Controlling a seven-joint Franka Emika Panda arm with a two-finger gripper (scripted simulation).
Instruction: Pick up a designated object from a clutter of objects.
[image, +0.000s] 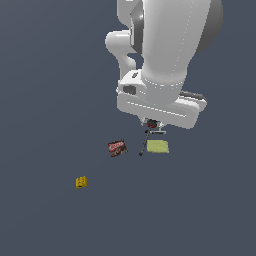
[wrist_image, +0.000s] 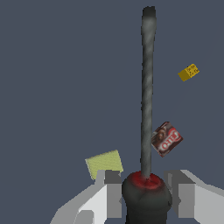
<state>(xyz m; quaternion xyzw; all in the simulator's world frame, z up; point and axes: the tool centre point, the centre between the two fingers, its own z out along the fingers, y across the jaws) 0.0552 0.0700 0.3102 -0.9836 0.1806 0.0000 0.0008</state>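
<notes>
My arm fills the upper part of the exterior view, and its gripper (wrist_image: 146, 197) has both jaws pressed against the dark, red-topped handle of the screwdriver (wrist_image: 147, 92), which hangs below the hand, near the middle of the scene. I judge it light and stiff, its smooth handle the right hold since the thin shaft would slip. Just right of it lies the yellow-green pad (image: 158, 146), the reddish packet (image: 117, 148) left, the tiny yellow block (image: 81, 182) farther left.

Ext cam high, far; wrist cam close, looks along tool (wrist_image: 147, 87); both show pad (image: 158, 146).

The arm (image: 165, 60) doesn't hide the screwdriver (image: 145, 141) handle from outside.
</notes>
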